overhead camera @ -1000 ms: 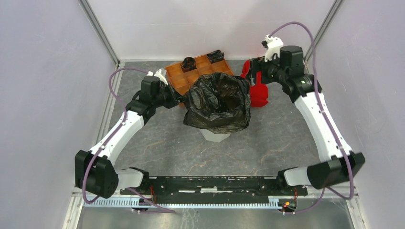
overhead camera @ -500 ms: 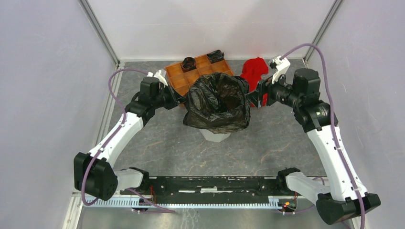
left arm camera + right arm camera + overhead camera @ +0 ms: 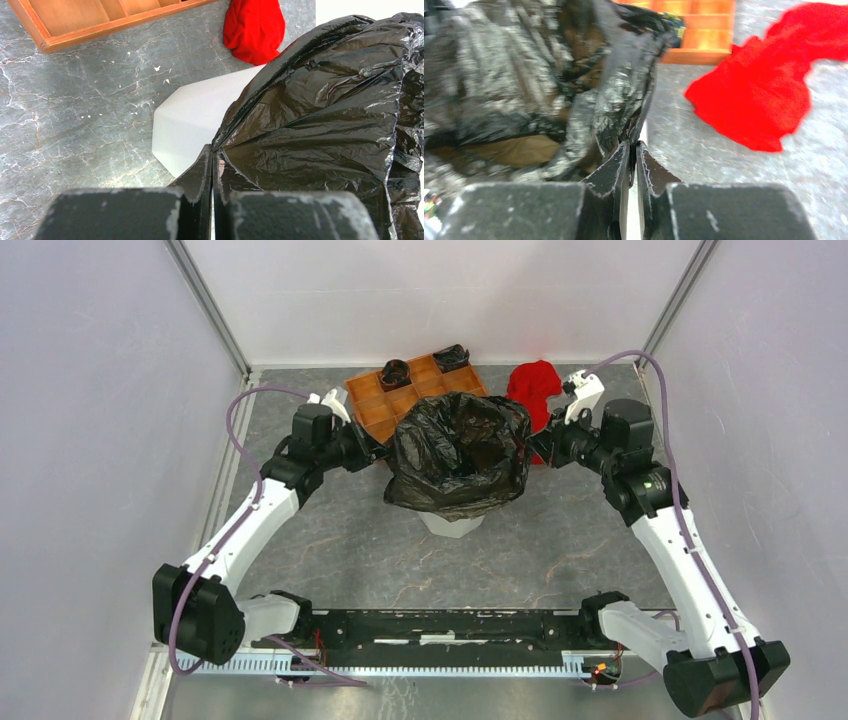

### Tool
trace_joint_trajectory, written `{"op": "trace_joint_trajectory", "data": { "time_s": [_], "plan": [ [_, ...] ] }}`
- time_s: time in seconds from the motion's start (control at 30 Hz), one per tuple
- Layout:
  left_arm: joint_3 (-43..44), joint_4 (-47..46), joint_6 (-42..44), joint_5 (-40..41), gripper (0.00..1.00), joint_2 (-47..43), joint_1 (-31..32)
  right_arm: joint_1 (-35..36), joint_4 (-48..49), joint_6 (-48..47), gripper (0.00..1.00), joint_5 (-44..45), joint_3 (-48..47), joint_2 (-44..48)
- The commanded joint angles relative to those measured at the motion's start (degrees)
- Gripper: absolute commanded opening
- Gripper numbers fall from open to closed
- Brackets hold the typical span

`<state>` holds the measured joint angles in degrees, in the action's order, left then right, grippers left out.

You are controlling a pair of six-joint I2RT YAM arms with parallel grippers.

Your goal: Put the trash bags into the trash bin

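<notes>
Centre of top view: trash bag [image 3: 457, 455] draped over trash bin [image 3: 452, 525] (white base showing beneath); left gripper [image 3: 212, 156] pinches bag's left edge; right gripper [image 3: 634, 150] nips right edge, jaws near-closed on film; opposed grips likely meant to spread mouth over rim; red cloth [image 3: 533, 385] upper right.

The trash bin [image 3: 452, 524] stands mid-way on the table [image 3: 350, 550], the trash bag [image 3: 458, 455] over its rim. From the bin: compartment tray [image 3: 400, 400] at 11 o'clock, cloth [image 3: 532, 385] at 1 o'clock (both behind) — left gripper [image 3: 383, 453] at 9, right gripper [image 3: 531, 448] at 3, each on the bag.
</notes>
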<state>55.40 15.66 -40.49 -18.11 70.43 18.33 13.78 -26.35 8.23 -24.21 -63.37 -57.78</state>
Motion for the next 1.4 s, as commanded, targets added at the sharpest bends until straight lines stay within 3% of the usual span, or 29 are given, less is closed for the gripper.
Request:
{"op": "trace_joint_trajectory", "data": {
  "time_s": [0.0, 0.27, 0.5, 0.77, 0.93, 1.03, 1.13, 1.3, 1.37],
  "plan": [
    [-0.6, -1.8, -1.6, -0.7, 0.02, -1.9, -0.3, -0.2, 3.2, 0.2, 0.13, 11.3, 4.1, 2.1],
    [-1.2, -1.5, -1.3, -0.2, 0.02, -2.6, -0.3, -0.1, 14.4, 3.1, 0.14, 6.2, 14.9, 1.0],
    [-4.0, -1.5, -0.7, 1.6, 0.02, -2.9, -0.3, -0.1, 19.0, 5.0, 0.3, 1.3, 20.9, -1.8],
    [-2.9, 2.9, 2.4, 4.8, 0.02, -5.2, -0.3, -0.1, 2.3, -2.4, 0.59, 17.9, 13.6, 3.1],
    [-3.2, 2.9, 1.6, 3.7, 0.05, -6.5, -0.3, -0.1, -4.8, -2.4, 0.75, 19.2, 10.1, 9.4],
    [-3.2, 2.9, 1.6, 3.5, 0.05, -6.1, -0.3, -0.2, -6.8, -1.8, 0.79, 16.1, 10.1, 13.1],
    [-3.3, 2.6, 1.4, 2.9, 0.04, -5.9, -0.3, -0.1, -4.6, -0.2, 0.82, 5.7, 12.5, 15.7],
    [-3.5, 1.3, 0.7, 2.5, 0.03, -5.7, -0.3, -0.1, 13.1, 9.3, 0.83, -8.5, 24.0, 16.9],
    [-3.5, 1.3, 0.7, 2.1, 0.02, -5.3, -0.3, -0.1, 20.1, 12.4, 0.73, -8.7, 28.5, 16.9]
  ]
}}
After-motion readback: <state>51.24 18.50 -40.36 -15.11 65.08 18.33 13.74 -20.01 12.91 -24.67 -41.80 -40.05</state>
